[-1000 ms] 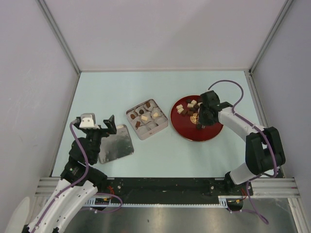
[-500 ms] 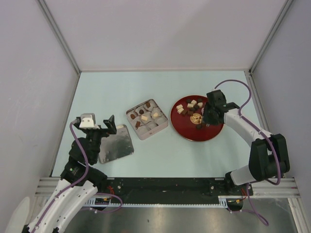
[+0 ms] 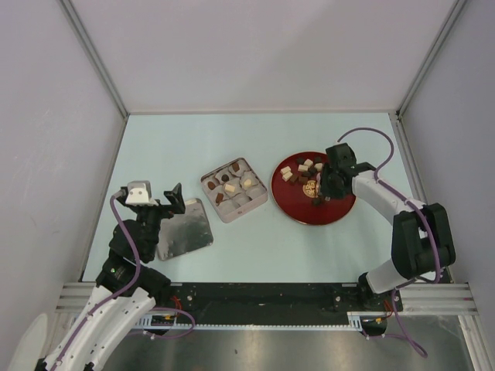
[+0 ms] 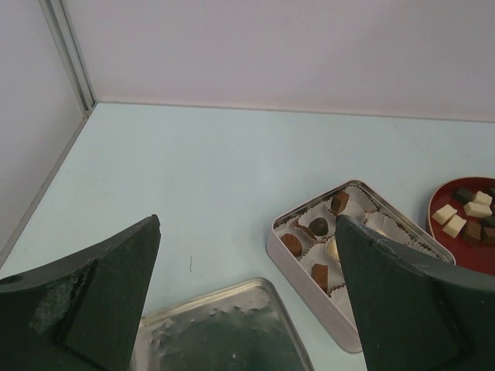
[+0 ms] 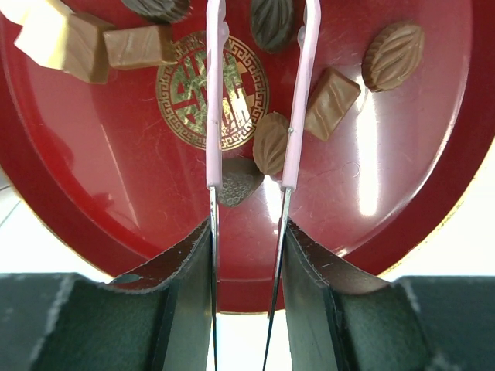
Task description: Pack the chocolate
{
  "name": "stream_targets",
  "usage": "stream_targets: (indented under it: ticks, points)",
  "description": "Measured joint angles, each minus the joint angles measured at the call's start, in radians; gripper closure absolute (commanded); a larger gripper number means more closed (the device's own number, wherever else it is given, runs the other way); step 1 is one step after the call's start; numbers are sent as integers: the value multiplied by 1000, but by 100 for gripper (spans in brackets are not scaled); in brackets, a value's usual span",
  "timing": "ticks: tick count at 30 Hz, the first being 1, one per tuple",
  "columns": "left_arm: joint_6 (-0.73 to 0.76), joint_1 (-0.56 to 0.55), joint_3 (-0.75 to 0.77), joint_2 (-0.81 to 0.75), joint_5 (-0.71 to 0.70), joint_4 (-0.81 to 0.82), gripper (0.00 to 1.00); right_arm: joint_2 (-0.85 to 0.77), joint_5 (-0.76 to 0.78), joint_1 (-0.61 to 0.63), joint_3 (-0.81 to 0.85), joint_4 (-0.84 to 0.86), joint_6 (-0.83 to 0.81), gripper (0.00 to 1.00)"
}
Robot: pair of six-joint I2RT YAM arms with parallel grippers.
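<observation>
The chocolate [image 3: 302, 171] lies as small brown and cream chunks on a red plate [image 3: 340, 210]; more pieces sit in paper cups in the square tin [image 3: 234, 189]. My right gripper [image 3: 328, 188] is over the plate's right side, shut on pink-tipped tweezers [image 5: 215, 116]. The tweezer arms stand apart. A dark leaf-shaped piece [image 5: 271, 23] lies between them and another brown piece [image 5: 271, 144] touches the right arm. My left gripper [image 3: 166, 202] is open and empty above the tin lid [image 3: 184, 229]. The left wrist view shows the tin [image 4: 309, 270] and lid [image 4: 224, 332].
The red plate [image 5: 93, 209] has a gold emblem [image 5: 186, 97] at its centre, with chunks scattered around it. White walls and metal rails enclose the table on the back, left and right. The plate's edge also shows in the left wrist view [image 4: 433, 209].
My right gripper has shifted a little toward the right and back over the plate. The left arm has not moved.
</observation>
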Motion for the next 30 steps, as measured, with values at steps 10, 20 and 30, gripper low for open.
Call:
stream_targets:
  ticks: [10,20,30]
  points:
    - [0,0,0,0,0,0,0,27,-3,0,0,5,-21,83]
    - [0,0,0,0,0,0,0,-51,-1,51,-3,6,-74,95]
    - [0,0,0,0,0,0,0,-128,-55,195,-2,36,-171,96]
